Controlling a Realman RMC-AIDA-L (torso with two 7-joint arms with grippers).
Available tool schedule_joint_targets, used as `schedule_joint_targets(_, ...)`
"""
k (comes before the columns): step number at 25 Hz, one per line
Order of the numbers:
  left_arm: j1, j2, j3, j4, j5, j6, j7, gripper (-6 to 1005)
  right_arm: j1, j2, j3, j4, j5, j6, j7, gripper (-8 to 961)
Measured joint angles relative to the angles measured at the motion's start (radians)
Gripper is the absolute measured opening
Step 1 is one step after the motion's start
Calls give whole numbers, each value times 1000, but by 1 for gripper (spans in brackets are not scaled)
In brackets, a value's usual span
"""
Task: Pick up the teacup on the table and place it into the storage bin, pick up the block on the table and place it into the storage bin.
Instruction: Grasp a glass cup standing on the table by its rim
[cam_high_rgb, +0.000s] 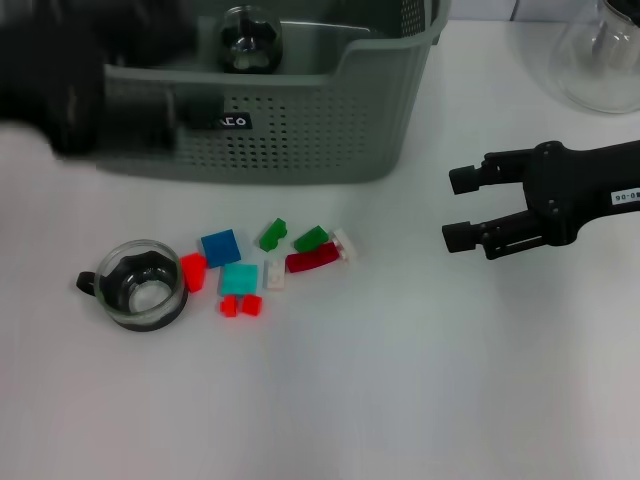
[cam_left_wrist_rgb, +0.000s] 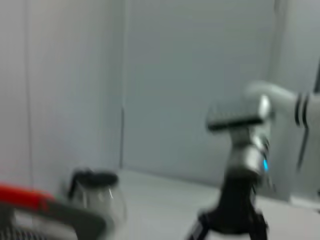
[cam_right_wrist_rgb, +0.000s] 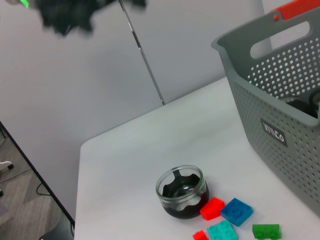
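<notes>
A glass teacup (cam_high_rgb: 140, 283) (cam_right_wrist_rgb: 182, 192) with a dark inside stands on the white table at the left. Beside it lie several small blocks: blue (cam_high_rgb: 221, 246) (cam_right_wrist_rgb: 236, 211), red (cam_high_rgb: 193, 270), teal (cam_high_rgb: 238, 279), two green (cam_high_rgb: 272, 234) and dark red (cam_high_rgb: 312, 260). The grey-green storage bin (cam_high_rgb: 300, 140) (cam_right_wrist_rgb: 280, 100) stands behind them with another glass cup (cam_high_rgb: 248, 40) inside. My left gripper (cam_high_rgb: 80, 80) is a dark blur above the bin's left end. To the right of the blocks, my right gripper (cam_high_rgb: 458, 209) hangs open and holds nothing.
A clear glass flask (cam_high_rgb: 600, 60) (cam_left_wrist_rgb: 95, 192) stands at the back right of the table. White tabletop (cam_high_rgb: 400, 400) stretches in front of the blocks and below the right gripper.
</notes>
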Motion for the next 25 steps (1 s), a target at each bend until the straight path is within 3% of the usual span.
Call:
schedule_joint_targets(6, 17, -15, 61, -38, 229, 5, 42, 664, 4, 4, -8, 9, -4, 1, -8, 925)
schedule_joint_targets(8, -2, -32, 85, -43, 431, -37, 37, 664, 5, 5, -9, 12, -4, 2, -10, 925)
schedule_joint_targets(13, -26, -40, 147, -46, 647, -125, -19, 663, 5, 9, -9, 21, -5, 3, -10, 925)
schedule_joint_targets(19, -49, -42, 261, -54, 830, -218, -83, 662, -3, 9, -4, 29, -5, 6, -11, 924)
schedule_joint_targets(25, -57, -41, 378, -105, 909, -306, -124, 661, -5, 11, -2, 29, -6, 7, -10, 924)
